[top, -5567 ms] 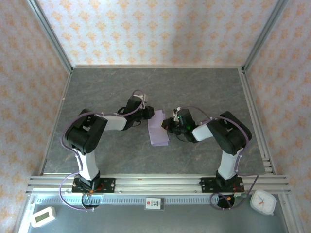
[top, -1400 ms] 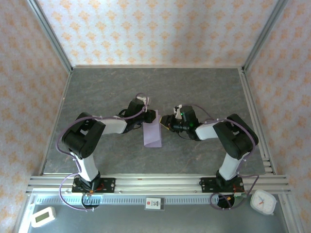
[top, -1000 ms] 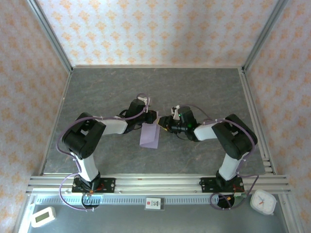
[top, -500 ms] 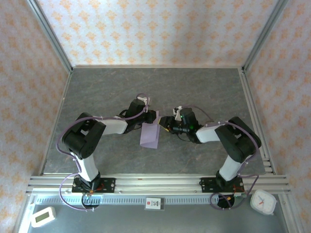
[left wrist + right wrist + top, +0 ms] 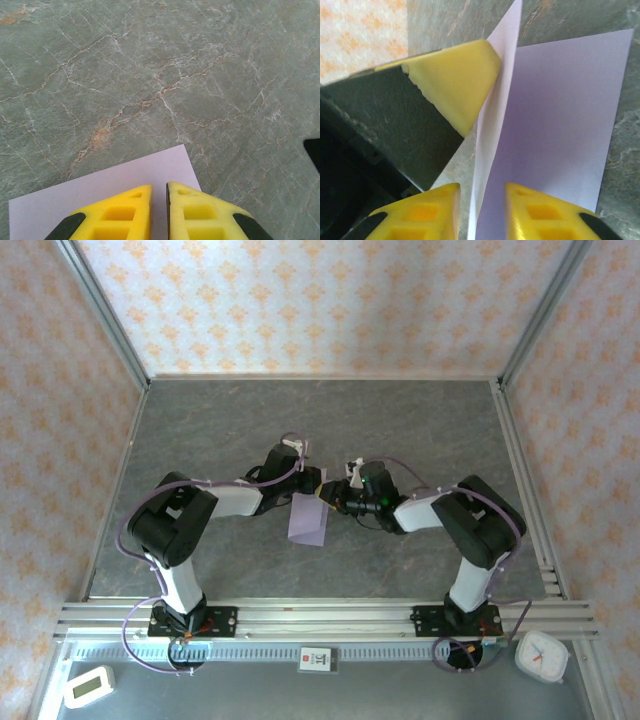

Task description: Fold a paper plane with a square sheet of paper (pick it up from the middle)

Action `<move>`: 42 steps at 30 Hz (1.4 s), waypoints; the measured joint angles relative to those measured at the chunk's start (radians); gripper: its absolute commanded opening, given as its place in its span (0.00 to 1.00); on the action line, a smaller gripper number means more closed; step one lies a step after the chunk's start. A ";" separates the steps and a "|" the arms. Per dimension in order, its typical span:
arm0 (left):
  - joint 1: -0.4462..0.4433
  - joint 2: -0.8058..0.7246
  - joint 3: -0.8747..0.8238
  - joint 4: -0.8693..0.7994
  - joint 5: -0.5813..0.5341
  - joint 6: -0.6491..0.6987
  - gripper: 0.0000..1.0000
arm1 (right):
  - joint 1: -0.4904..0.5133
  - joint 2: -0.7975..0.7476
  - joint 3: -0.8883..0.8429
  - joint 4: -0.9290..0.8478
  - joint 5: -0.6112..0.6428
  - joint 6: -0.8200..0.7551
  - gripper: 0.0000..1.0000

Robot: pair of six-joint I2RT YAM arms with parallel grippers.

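The square sheet of paper (image 5: pixel 308 521) is folded into a narrow lilac strip in the middle of the table. My left gripper (image 5: pixel 316 486) is part open over its far end. In the left wrist view the yellow fingers (image 5: pixel 200 212) nearly meet over the sheet (image 5: pixel 100 192). My right gripper (image 5: pixel 331 502) comes in from the right beside it. In the right wrist view one layer of the sheet (image 5: pixel 497 115) stands up on edge above the flat layer (image 5: pixel 560 115). The right gripper (image 5: pixel 482 200) is open with this raised layer in the gap. The left gripper's finger (image 5: pixel 455 75) presses the layer further along.
Patterned walls and metal posts close in the grey stone-look table (image 5: pixel 420 430). An aluminium rail (image 5: pixel 320 618) carries both arm bases at the near edge. In front of it lie a small white timer (image 5: pixel 88 686), a label (image 5: pixel 315 658) and a white clock (image 5: pixel 541 655).
The right gripper has moved left up to the sheet and its jaws are now open around the raised layer. The left gripper and the sheet have stayed put over the last second.
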 measured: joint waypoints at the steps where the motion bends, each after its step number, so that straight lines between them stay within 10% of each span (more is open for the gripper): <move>1: 0.000 0.000 0.000 -0.001 0.000 0.000 0.18 | 0.000 0.000 0.000 -0.002 0.000 -0.003 0.05; 42: 0.007 -0.136 -0.121 -0.011 0.011 -0.051 0.18 | -0.001 0.056 -0.124 0.117 0.025 0.033 0.00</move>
